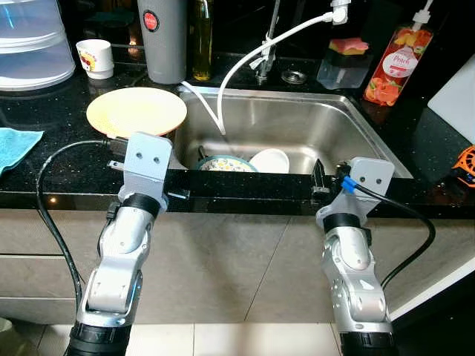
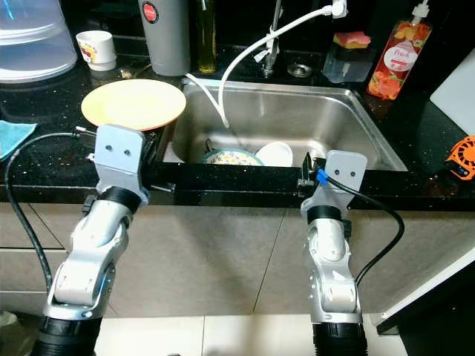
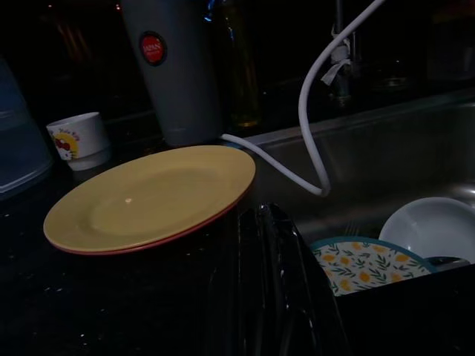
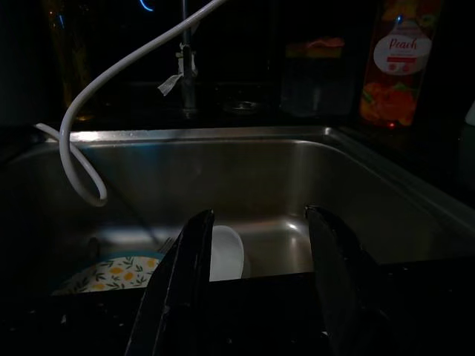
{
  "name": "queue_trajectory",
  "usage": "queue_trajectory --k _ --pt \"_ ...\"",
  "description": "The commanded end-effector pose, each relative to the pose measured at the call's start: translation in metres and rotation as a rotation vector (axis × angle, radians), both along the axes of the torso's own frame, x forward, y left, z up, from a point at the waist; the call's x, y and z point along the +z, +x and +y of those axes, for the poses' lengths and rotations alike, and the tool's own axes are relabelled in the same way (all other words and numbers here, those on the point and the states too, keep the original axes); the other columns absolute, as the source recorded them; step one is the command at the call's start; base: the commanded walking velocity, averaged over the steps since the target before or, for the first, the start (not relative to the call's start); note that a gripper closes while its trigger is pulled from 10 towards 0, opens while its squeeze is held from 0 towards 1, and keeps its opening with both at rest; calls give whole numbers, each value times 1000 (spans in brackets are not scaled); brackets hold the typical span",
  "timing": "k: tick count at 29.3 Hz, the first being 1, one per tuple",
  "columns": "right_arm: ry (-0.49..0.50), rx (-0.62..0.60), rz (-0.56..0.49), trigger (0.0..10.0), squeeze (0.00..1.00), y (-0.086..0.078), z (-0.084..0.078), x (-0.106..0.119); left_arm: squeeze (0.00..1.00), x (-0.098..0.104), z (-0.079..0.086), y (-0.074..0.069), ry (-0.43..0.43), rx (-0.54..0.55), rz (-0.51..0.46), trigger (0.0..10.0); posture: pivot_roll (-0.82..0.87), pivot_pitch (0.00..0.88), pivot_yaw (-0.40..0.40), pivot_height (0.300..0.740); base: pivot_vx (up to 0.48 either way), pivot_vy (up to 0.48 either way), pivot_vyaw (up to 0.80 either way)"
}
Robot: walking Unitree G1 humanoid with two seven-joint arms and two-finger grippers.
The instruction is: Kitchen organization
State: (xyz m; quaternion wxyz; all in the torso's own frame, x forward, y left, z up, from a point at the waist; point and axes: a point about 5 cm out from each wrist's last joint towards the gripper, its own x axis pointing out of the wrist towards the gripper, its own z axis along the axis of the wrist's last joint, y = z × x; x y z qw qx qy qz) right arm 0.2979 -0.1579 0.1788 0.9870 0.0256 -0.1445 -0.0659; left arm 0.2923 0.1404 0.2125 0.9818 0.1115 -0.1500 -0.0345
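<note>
Steel sink [image 1: 356, 130] holds a floral plate [image 3: 364, 265] and white bowl [image 3: 429, 226]. Right gripper [image 4: 256, 245] fingers apart; left gripper [image 3: 271, 245] fingers together, yellow plate [image 3: 152, 194] at ten o'clock.

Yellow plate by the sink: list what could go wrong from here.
1. The yellow plate lies at the sink's left rim, just beyond the left end effector; a push to the right could tip it onto the patterned dish and white bowl.
2. The white hose hangs into the sink and could snag an arm reaching in.
</note>
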Motion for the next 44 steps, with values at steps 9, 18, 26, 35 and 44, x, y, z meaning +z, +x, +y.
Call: queue_trajectory --k 9,18,26,35,44 --pt "9 13 11 10000 0 2 5 -3 0 3 -1 1 14 5 -7 10000 236 1 -69 740 0 0 0" --pt "16 15 13 10000 0 4 7 -3 0 5 4 4 29 17 -12 10000 265 11 -71 740 0 0 0" --pt "20 8 5 10000 0 5 5 -2 0 10 6 7 43 21 -28 10000 286 11 -58 740 0 0 0" --pt "16 -2 -16 10000 0 4 1 5 0 13 2 8 31 6 -38 10000 274 18 -63 740 0 0 0" --pt "16 4 -17 10000 0 4 2 6 0 14 -2 8 24 0 -42 10000 270 22 -67 740 0 0 0"
